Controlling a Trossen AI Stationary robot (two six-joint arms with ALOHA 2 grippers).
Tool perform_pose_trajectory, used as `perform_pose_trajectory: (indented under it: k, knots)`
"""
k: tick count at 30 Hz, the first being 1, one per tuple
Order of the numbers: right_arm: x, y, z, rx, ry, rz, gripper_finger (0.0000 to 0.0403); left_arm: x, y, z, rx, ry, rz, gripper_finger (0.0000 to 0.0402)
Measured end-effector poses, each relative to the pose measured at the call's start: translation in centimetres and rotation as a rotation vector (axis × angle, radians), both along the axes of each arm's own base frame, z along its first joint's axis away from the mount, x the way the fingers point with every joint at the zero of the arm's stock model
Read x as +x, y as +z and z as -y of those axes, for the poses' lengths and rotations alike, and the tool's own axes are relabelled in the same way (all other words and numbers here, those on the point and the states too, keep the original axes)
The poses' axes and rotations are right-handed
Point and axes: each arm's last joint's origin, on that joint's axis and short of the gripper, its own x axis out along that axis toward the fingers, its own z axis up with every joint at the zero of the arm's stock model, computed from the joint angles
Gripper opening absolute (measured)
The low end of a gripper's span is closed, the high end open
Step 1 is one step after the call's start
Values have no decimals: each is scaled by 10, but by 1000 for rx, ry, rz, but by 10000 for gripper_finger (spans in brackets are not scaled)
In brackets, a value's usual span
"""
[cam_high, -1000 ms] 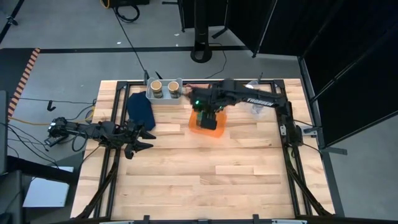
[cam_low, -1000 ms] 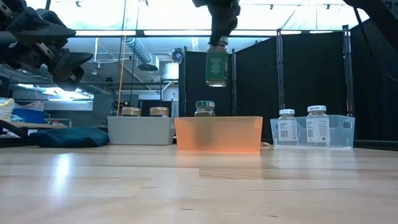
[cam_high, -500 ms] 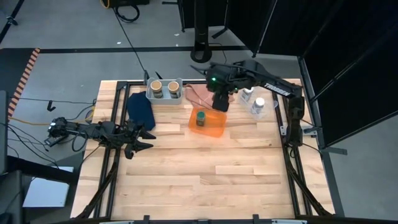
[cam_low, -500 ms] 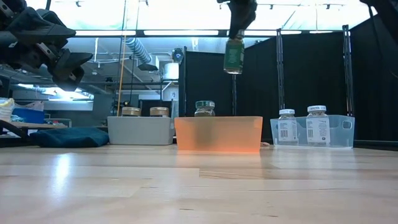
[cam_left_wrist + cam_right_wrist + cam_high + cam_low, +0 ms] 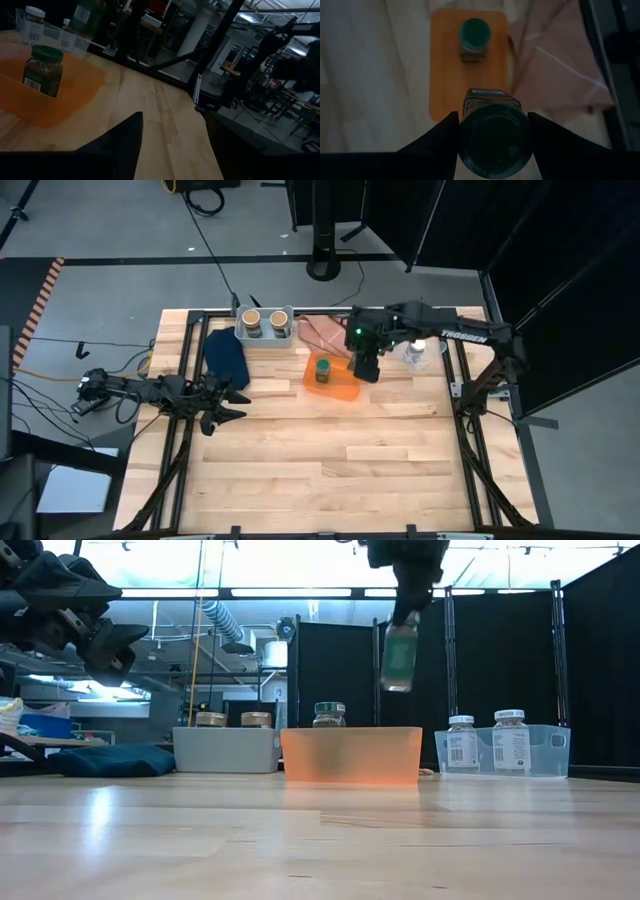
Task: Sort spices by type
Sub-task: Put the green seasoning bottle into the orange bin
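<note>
My right gripper point(image 5: 365, 363) is shut on a green-capped spice jar point(image 5: 400, 655), high above the table just off the right end of the orange tray point(image 5: 343, 388). A second green-capped jar point(image 5: 323, 369) stands upright on its base in the tray. Two tan-capped jars point(image 5: 264, 319) stand in the pale grey bin point(image 5: 240, 334). Two white-capped jars point(image 5: 486, 741) stand in a clear bin point(image 5: 556, 752) at the far right. My left gripper point(image 5: 226, 400) is open and empty near the table's left edge. My right gripper pinches the jar's green cap point(image 5: 466, 134) between its two fingers, one on each side. The fingers come from above and point down. The jar hangs below them, nearly upright, clear of the tray and the table.
A dark blue cloth point(image 5: 226, 357) lies at the far left beside the grey bin. A pinkish sheet point(image 5: 325, 332) lies behind the orange tray. Bare wood point(image 5: 340, 460) fills the near half of the table.
My right gripper has carried the green-capped jar from above the orange tray toward the table's right edge, first rising and swinging toward the far edge, then coming back nearer and a little lower. The jar stays in its hold, clear of everything.
</note>
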Motion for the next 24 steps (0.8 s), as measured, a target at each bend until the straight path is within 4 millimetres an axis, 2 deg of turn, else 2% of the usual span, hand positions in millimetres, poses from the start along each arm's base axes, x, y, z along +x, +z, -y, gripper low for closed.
perform_pose_trajectory:
  k: [5, 11, 14, 24]
  knots:
    - [12, -34, -9, 8, 39, 9, 209, 0, 0, 0, 1, 0, -1, 224]
    - [32, -69, -7, 26, 92, -97, 209, 0, 0, 0, 1, 0, -1, 224]
    - [36, -77, -5, 28, 111, -115, 209, 0, 0, 0, 1, 1, -1, 224]
    - [44, -83, 3, 29, 111, -66, 209, 0, 0, 0, 2, 1, -2, 224]
